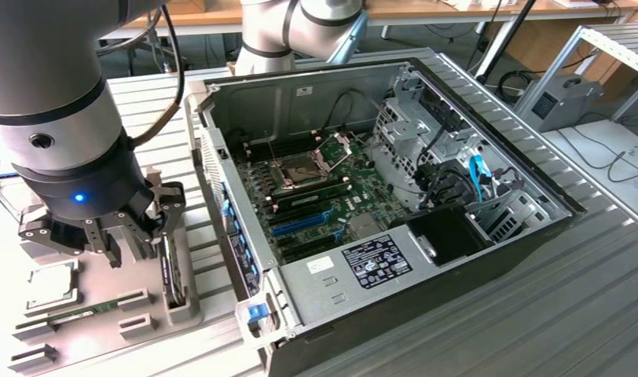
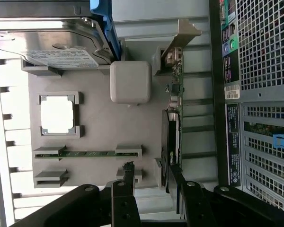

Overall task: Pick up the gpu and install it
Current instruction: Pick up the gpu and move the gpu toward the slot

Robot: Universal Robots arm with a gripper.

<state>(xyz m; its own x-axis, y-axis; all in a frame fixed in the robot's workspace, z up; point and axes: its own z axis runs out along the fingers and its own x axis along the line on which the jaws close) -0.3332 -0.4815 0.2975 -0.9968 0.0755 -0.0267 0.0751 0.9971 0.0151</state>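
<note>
gripper (image 2: 151, 171) is hovering jaws-open over the gpu (image 1: 172, 275), 8 o'clock of the case (image 1: 487, 267) in the exterior view; looks light, stiff, fragile, so pinch its flat faces gently.

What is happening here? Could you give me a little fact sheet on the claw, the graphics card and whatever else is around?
gripper: open, above the gray holder, holding nothing
gpu: on edge in a holder slot, just under the gripper
computer case: open, beside the holder, gpu not yet installed
also on holder: hard drive, memory stick, processor
</note>
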